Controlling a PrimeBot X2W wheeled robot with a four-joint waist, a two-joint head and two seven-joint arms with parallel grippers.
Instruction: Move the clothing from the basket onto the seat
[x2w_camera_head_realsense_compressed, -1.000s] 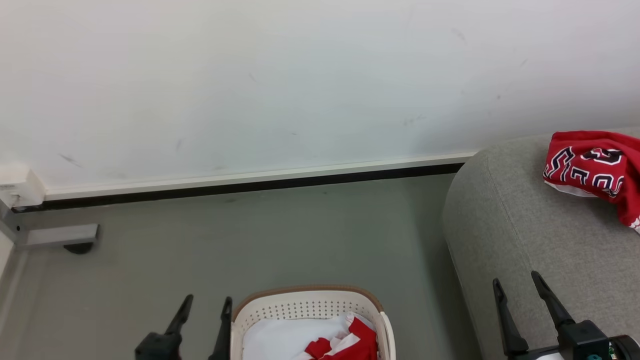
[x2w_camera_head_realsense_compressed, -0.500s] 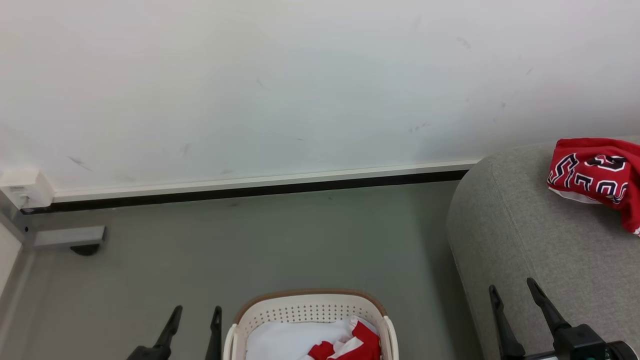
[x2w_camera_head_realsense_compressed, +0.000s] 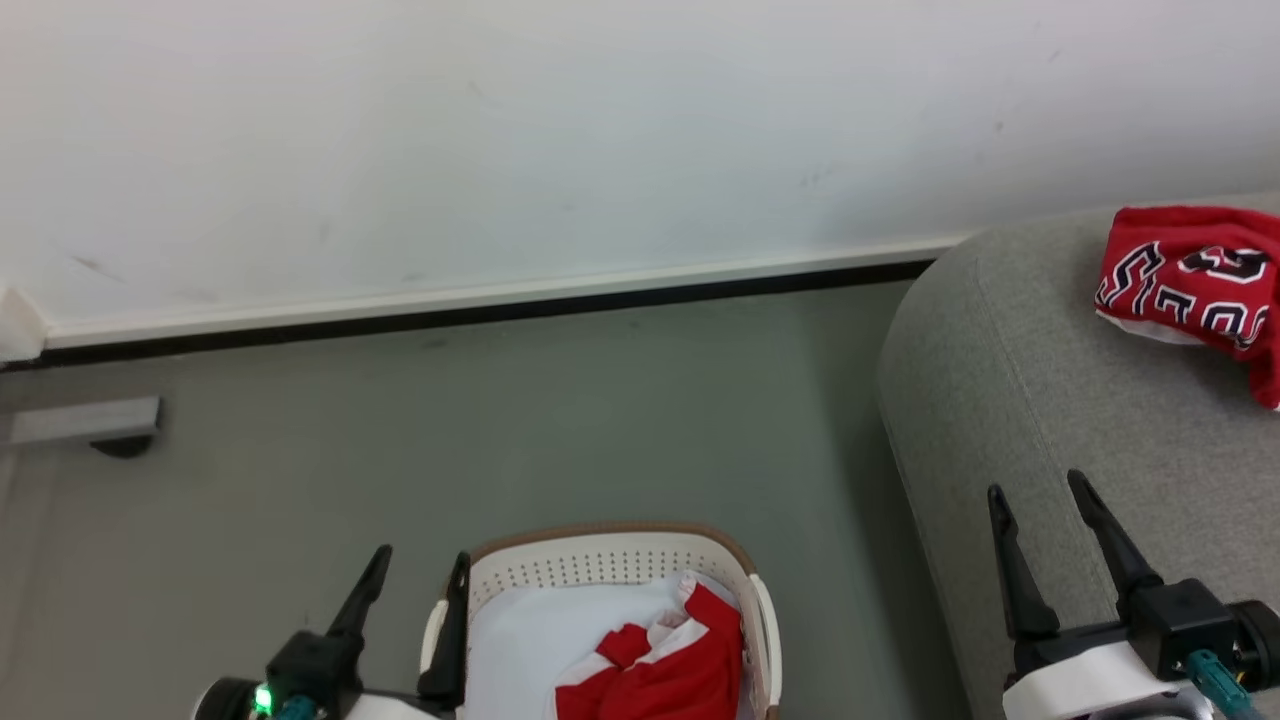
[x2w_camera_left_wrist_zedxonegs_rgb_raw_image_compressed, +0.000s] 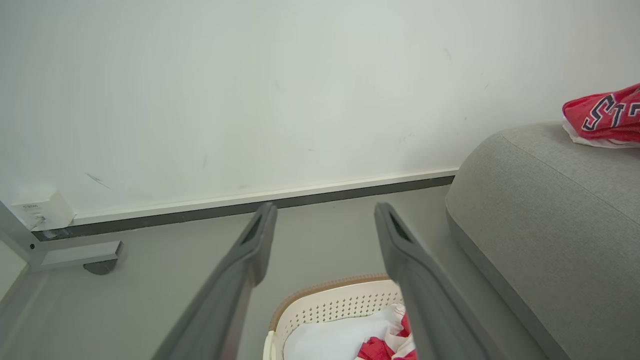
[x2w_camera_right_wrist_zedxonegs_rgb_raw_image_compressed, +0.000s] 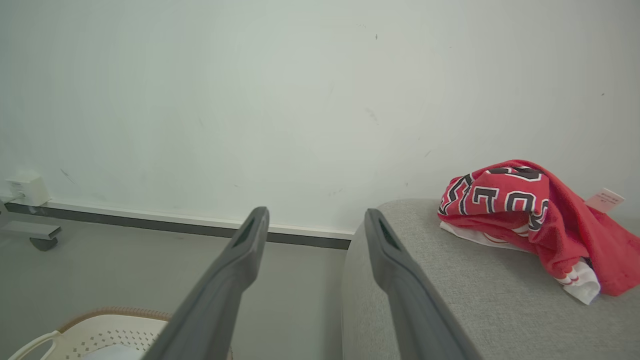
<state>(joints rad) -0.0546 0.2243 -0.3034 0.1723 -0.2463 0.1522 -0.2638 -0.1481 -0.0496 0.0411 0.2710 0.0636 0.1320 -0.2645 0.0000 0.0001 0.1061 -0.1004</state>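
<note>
Clothing: red garment (x2w_camera_head_realsense_compressed: 650, 670) heaped in basket (x2w_camera_head_realsense_compressed: 600, 532), near spread, empty left end effector (x2w_camera_head_realsense_compressed: 420, 555); advised to pinch red folds, not white lining (x2w_camera_head_realsense_compressed: 540, 640), then carry to seat (x2w_camera_head_realsense_compressed: 1000, 400); right end effector (x2w_camera_head_realsense_compressed: 1037, 485) likewise spread.

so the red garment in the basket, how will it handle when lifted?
Probably floppy: the red garment lies crumpled in folds, so it should drape and trail. Likely light, being thin cloth. It touches the white cloth beneath, so it might drag that along.
</note>
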